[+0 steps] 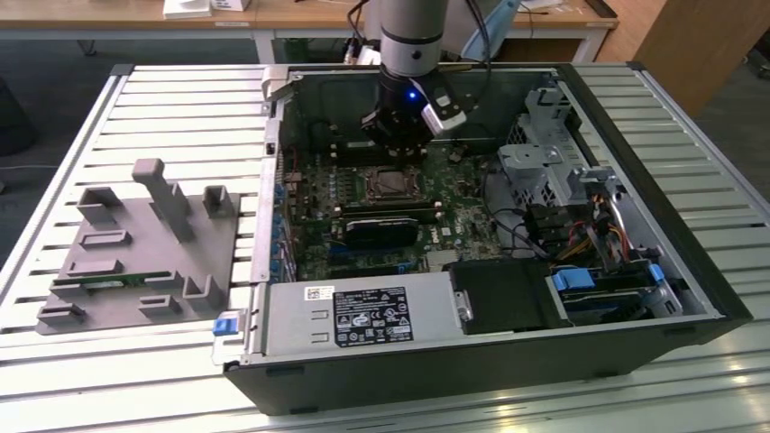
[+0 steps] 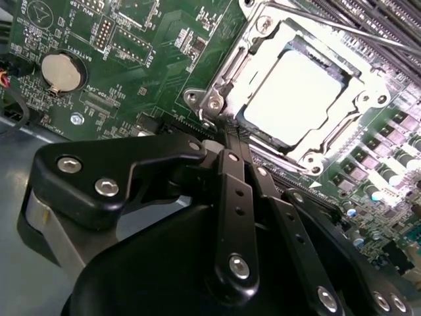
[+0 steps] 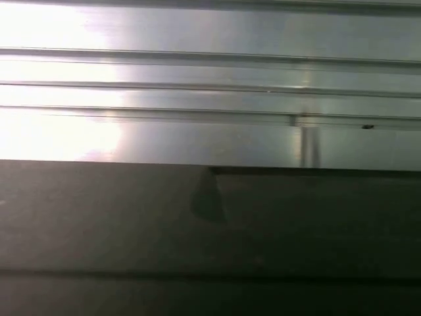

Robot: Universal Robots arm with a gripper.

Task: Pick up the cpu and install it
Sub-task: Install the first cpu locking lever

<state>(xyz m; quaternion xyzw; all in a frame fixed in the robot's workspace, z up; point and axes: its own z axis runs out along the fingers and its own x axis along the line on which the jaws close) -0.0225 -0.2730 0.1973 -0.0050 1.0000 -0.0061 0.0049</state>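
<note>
The cpu point(image 2: 299, 92), a shiny silver square, lies flat inside the metal-framed socket point(image 2: 217, 99) on the green motherboard point(image 2: 131, 39). In the exterior view the cpu point(image 1: 388, 186) sits in the middle of the open computer case. My gripper point(image 2: 227, 131) hangs just beside the socket's frame, its black fingers point(image 2: 231, 191) pressed together with nothing between them. From outside, the gripper point(image 1: 398, 149) is seen a little above and behind the socket, under the grey arm.
The open black computer case point(image 1: 481, 361) lies on a slatted metal table point(image 1: 180, 99). A grey tray point(image 1: 132, 244) with upright posts and a green memory stick point(image 1: 114, 281) stands at the exterior view's left. Drive cages and cables point(image 1: 565, 207) crowd the case's right side.
</note>
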